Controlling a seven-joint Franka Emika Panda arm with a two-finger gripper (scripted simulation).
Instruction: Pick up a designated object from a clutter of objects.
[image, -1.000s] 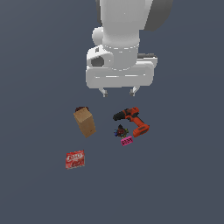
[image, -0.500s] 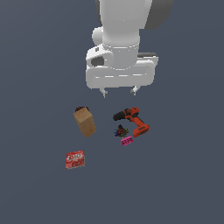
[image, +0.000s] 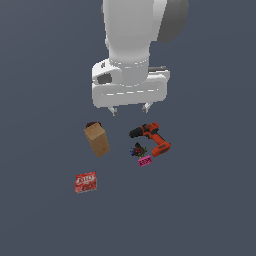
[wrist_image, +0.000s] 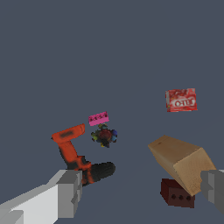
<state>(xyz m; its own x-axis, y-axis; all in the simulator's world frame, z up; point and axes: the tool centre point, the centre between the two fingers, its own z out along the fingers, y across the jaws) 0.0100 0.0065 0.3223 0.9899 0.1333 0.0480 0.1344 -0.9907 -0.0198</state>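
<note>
Exterior view: tool (image: 130, 110) above clutter, spread.

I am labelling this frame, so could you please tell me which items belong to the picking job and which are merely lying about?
Job:
- tan block
- gripper, open, empty

Lying about:
- power drill
- red packet
- pink tag
- multicoloured piece
- dark red-brown block

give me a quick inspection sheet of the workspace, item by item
surface: plain dark grey floor, no marks seen
job's thing: tan block, free, not gripped
clutter: orange-and-black drill lying flat; red packet set apart; pink tag beside small multicoloured piece; dark red-brown block right by the tan block
hand: hand open, above the items, holding nothing
cables: nothing seen
surroundings: nothing seen
</note>
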